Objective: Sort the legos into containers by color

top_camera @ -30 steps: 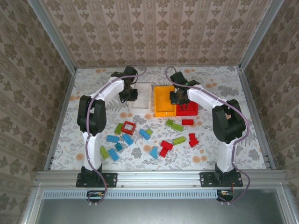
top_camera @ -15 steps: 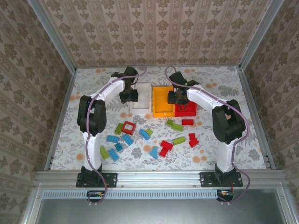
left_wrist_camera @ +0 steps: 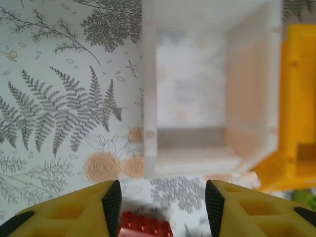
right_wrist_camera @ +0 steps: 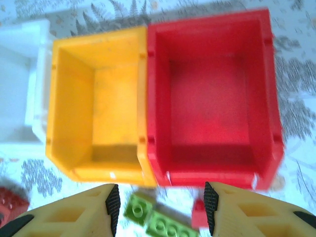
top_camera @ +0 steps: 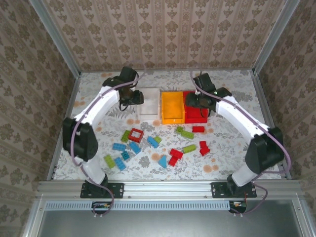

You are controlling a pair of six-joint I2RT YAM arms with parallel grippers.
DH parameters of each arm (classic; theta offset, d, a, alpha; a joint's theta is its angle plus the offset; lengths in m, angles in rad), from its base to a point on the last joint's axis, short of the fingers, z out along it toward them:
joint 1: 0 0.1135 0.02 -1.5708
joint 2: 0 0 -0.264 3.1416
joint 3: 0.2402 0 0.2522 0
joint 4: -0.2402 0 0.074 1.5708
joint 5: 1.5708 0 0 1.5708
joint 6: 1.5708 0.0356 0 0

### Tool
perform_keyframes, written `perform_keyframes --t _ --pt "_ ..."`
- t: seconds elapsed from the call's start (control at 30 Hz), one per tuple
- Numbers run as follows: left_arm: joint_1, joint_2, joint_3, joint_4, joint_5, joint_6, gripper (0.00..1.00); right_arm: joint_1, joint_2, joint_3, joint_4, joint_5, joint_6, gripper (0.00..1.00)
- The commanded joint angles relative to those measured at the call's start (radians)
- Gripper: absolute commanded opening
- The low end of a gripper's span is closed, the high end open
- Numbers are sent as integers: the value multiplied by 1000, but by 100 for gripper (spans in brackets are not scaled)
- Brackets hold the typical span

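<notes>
Three small open rectangular plastic bins stand in a row at the upper middle of the overhead view: a white plastic bin point(top_camera: 149, 101) on the left, a yellow-orange plastic bin point(top_camera: 173, 107) against it in the centre, and a red plastic bin point(top_camera: 196, 114) against that on the right. The left gripper point(top_camera: 132, 98) hangs just beside the white bin's left wall. In the left wrist view its jaws are released and stand apart, grasping nothing, with the white bin at the upper centre and the studded top of a red brick point(left_wrist_camera: 145, 228) at the bottom edge. The right gripper point(top_camera: 194, 99) hangs over the far part of the red bin. In the right wrist view its jaws are likewise released and hold nothing, with a light green brick point(right_wrist_camera: 154, 217) and a small red brick point(right_wrist_camera: 199, 215) below the bins' near walls. The loose plastic legos lie scattered on the floral table cover point(top_camera: 232, 143) across the middle of the overhead view, below the bins. They include a red square frame point(top_camera: 136, 135) left of centre, a blue wedge point(top_camera: 162, 161) lower centre, blue bricks point(top_camera: 119, 146) at the lower left, green bricks point(top_camera: 186, 133) and red bricks point(top_camera: 203, 147) to the right.
</notes>
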Motion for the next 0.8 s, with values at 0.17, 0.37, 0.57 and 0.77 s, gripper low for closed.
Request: perform_keyframes --t 0.17,0.37,0.57,0.77 --pt "-205 -329 -373 242 156 108 59 110 -270 -290 -189 -56 298 54" --pt "-325 -525 -627 375 188 65 65 239 -308 -386 -260 -45 542 67" --pt "-402 -659 -735 433 115 96 66 330 -277 -462 -127 -26 820 66" --pt "-405 -737 -767 418 102 93 66 355 -218 -547 39 -4 1041 64"
